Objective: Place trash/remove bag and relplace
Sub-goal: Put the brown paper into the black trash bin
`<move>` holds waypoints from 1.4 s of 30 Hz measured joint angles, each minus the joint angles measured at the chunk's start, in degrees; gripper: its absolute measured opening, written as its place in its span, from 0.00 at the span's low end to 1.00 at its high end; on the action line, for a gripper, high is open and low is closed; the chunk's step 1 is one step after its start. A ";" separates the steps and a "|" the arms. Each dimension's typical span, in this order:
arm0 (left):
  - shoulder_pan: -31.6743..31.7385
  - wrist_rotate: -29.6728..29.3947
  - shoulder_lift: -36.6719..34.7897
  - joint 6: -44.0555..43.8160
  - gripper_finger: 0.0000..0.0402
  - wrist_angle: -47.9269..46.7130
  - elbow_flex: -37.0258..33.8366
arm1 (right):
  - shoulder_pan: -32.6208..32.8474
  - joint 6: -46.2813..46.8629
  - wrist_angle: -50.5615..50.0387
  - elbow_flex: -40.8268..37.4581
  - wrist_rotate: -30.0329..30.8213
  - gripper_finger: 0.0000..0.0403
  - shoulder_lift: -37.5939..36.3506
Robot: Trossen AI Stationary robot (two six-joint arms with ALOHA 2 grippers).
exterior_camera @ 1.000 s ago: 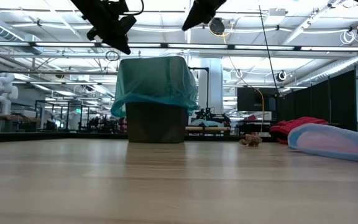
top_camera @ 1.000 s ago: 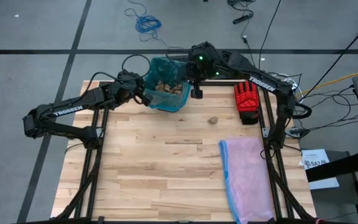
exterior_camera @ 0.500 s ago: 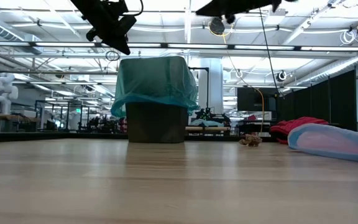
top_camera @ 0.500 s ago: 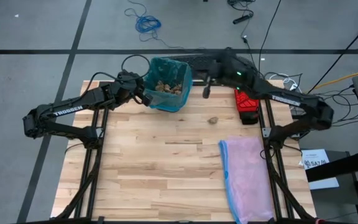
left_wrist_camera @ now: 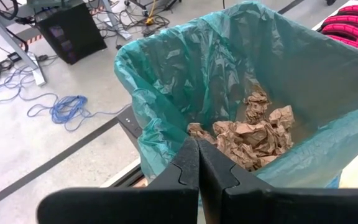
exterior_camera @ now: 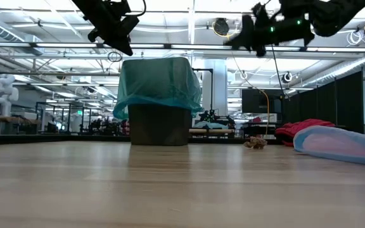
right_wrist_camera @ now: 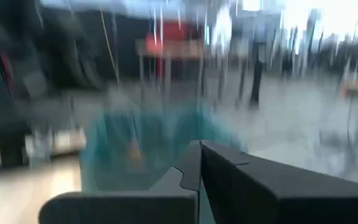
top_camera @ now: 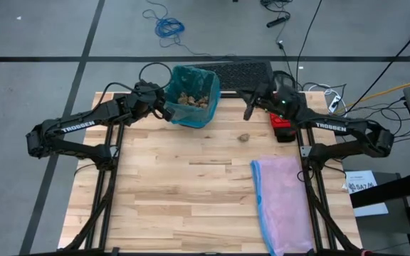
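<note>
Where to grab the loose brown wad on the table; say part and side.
Grip the brown wad across its middle, coming straight down from above: it lies low and alone on bare table, apart from the bin bag and red glove.

Right tool (top_camera: 247,114) now swung away from the bag (top_camera: 193,107), toward the red glove (top_camera: 283,121).

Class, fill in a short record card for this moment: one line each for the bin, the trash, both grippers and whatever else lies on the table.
bin: dark bin at the table's far edge, lined with the teal bag
trash in bin: brown paper wads inside the bag
trash outside: one brown wad on the table
left gripper: shut, empty, at the bag's rim
right gripper: shut, empty, raised between bin and red glove
other: pink bag lying flat near the right edge
</note>
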 joint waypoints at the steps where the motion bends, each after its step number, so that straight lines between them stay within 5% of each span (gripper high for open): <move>1: -0.01 0.00 0.00 0.06 0.00 -0.05 0.00 | -0.40 -0.19 -5.22 0.46 -0.01 0.00 0.04; 8: 0.00 0.00 0.00 0.42 0.00 -0.95 0.00 | -2.45 -1.97 -33.26 4.47 -0.73 0.00 0.21; 17: -0.02 0.48 1.09 0.52 0.00 -1.23 0.00 | -1.27 -8.35 -49.55 4.57 -10.56 0.05 0.24; 26: -0.02 0.50 4.36 2.71 0.00 -0.77 0.03 | 5.94 -4.30 -47.64 4.57 -10.18 0.37 5.73; 33: -0.02 0.48 4.94 3.56 0.00 -0.48 0.09 | 10.19 -3.07 -48.27 4.57 -0.86 0.60 13.73; 38: -0.02 0.50 4.95 4.70 0.00 -0.47 0.09 | 11.23 -3.45 -49.12 4.57 4.77 0.64 19.79; 42: -0.02 0.50 4.96 4.68 0.00 -0.50 0.09 | 11.11 -3.71 -48.56 4.93 10.38 0.59 25.10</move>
